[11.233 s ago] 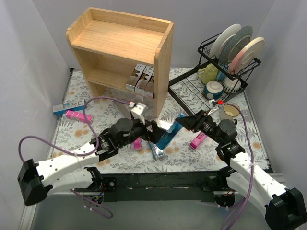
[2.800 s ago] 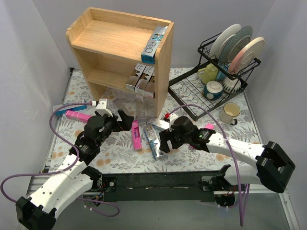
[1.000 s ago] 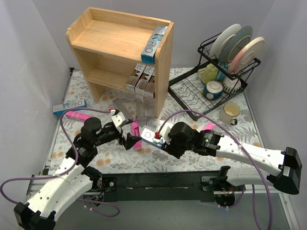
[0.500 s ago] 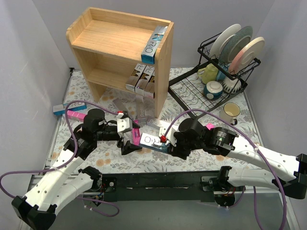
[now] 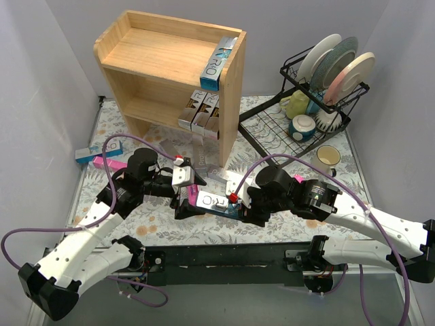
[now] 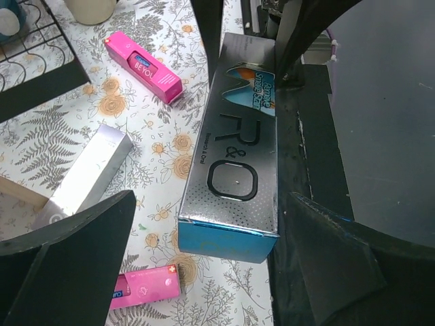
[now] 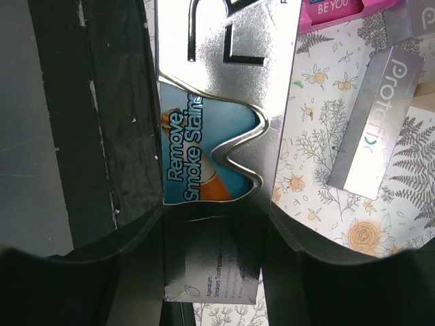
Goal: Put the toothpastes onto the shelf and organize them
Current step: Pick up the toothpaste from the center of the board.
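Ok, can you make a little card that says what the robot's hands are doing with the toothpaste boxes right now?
Right end effector: shut on one end of the blue-and-silver box
Left end effector: open, fingers either side of that box's other end
Shelf top: second blue-silver box at the right edge
Shelf lower level: three boxes
Loose on mat: pink box, silver box

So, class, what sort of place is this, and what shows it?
Likely a staged household corner for robot practice: wooden shelf, dish rack with plates, toothpaste boxes on a flowered tablecloth.
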Robot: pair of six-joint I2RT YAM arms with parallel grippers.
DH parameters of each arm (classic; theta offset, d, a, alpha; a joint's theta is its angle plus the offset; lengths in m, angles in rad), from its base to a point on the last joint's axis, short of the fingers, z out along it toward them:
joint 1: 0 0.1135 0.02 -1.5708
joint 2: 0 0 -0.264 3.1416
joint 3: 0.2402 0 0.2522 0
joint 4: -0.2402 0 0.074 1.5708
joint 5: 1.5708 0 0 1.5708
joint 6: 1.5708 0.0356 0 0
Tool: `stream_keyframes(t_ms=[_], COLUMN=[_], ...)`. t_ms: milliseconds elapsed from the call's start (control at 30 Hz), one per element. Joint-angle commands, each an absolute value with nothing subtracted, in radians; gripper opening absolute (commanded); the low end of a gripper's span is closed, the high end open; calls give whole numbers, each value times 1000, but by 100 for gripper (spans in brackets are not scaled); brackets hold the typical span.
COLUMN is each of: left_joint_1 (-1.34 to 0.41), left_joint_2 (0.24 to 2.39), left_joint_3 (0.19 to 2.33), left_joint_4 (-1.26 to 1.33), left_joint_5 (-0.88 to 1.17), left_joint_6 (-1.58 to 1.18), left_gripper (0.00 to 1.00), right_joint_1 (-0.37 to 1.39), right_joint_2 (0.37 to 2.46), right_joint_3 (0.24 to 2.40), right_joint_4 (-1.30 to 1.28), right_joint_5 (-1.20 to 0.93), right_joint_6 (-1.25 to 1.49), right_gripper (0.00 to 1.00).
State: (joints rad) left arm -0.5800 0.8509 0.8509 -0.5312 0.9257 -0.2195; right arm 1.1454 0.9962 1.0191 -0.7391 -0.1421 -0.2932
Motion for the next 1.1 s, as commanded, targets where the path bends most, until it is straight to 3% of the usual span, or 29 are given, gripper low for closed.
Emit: stream_keyframes(t_ms=[0,300,567,833,1067], left_joint_1=[-588,-592,-595,-595,-595], left_joint_2=[862,870,885,868,856], left_joint_3=[887,879,897,905,902], left_joint_4=[-537,-563,-589,-592,-589], left_joint_5=[992,986,1006,1029,1012], left_joint_6=[-199,-176,-166,-164,-164], left_gripper=[89,82,60,48,21], right_joint_1=[1143,1143,1143,1140,1135], right_joint_2=[982,988,992,1005,1009], right_joint_3=[1068,1077,1063,1051,1032], right_joint_4=[-678,-657,-631,-594,-555], right_joint_5=[-169,-179,-152,-166,-161], right_joint_6=[-304,-296,-290,-279,-261], right_gripper=[42,41,40,40,44])
